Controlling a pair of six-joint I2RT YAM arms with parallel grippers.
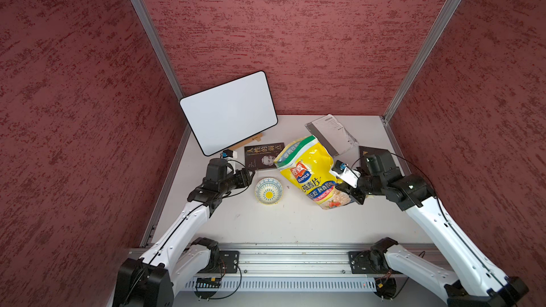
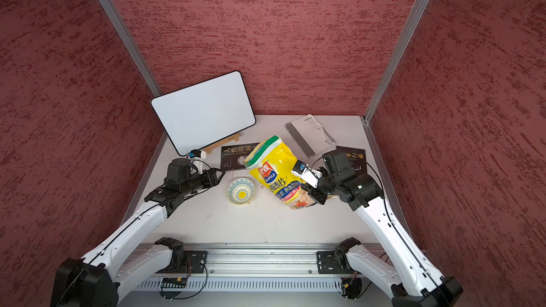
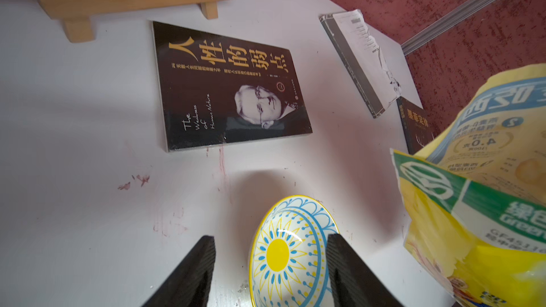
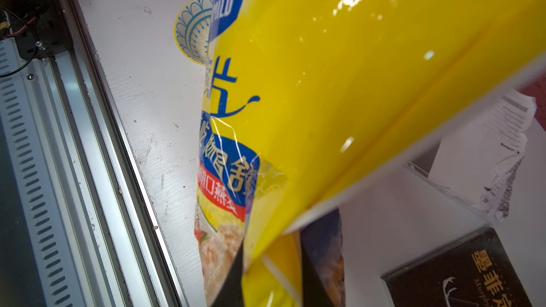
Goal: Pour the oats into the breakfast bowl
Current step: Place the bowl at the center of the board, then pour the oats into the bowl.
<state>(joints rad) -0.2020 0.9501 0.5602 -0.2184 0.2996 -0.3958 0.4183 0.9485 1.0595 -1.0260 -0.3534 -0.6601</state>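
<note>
The oats are hidden inside a big yellow bag [image 1: 307,172] with a green top band. The bag hangs tilted above the table, its top toward the back left. My right gripper [image 1: 353,193] is shut on the bag's lower side edge; in the right wrist view the yellow plastic [image 4: 354,69] is pinched between the dark fingers [image 4: 233,279]. The breakfast bowl [image 1: 269,191] stands empty on the table, just left of the bag. My left gripper [image 1: 251,177] is open beside the bowl's left rim and holds nothing. In the left wrist view the bowl [image 3: 289,249] shows between the spread fingers [image 3: 192,273].
A whiteboard [image 1: 229,112] leans on a wooden stand at the back left. A dark book [image 1: 263,155] lies behind the bowl. A grey booklet with torn paper [image 1: 331,132] and another dark book [image 2: 354,158] lie at the back right. An aluminium rail [image 1: 280,258] runs along the front edge.
</note>
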